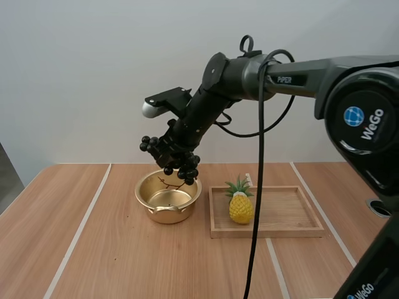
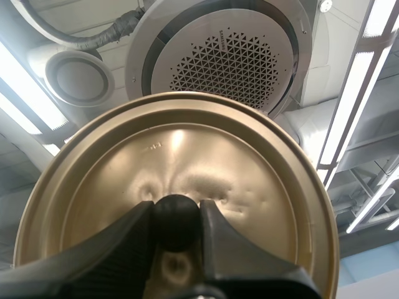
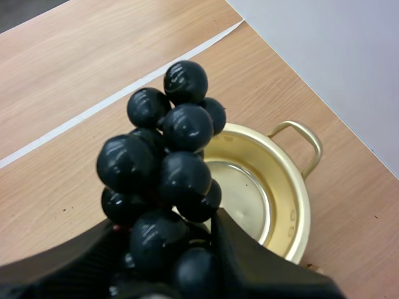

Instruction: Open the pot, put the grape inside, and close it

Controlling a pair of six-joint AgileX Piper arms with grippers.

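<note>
Right gripper [image 1: 169, 151] is clamping a bunch of grapes [image 3: 168, 162] between its two black fingers and holding it in the air over the pot. Left gripper [image 2: 176, 232] is grasping the lid by its knob, one finger pressing on each side.

Under them, the table [image 1: 93, 249] is showing light wood planks with pale strips running between them. A wooden tray [image 1: 268, 232] is lying on it just beside the pot, on the pot's right in the high view. The pot [image 1: 167, 215] is sitting open on the table, shiny and gold, its bare inside reflecting light, with a thin loop handle [image 3: 302, 140] sticking out from its rim. The lid [image 2: 187, 149] is raised off the table in the left gripper; it is a round disc of the same gold metal with a stepped edge, and its knob side is facing the left wrist view.

The bunch is made of round, glossy, near-black berries packed tightly together, each catching small highlights. In the high view its lowest berries are hanging at the pot's far rim; whether they are touching it I cannot tell. A small yellow pineapple [image 1: 240, 205] with a green crown is standing upright at the tray's left end. The knob [image 2: 176, 215] is a small black ball.
</note>
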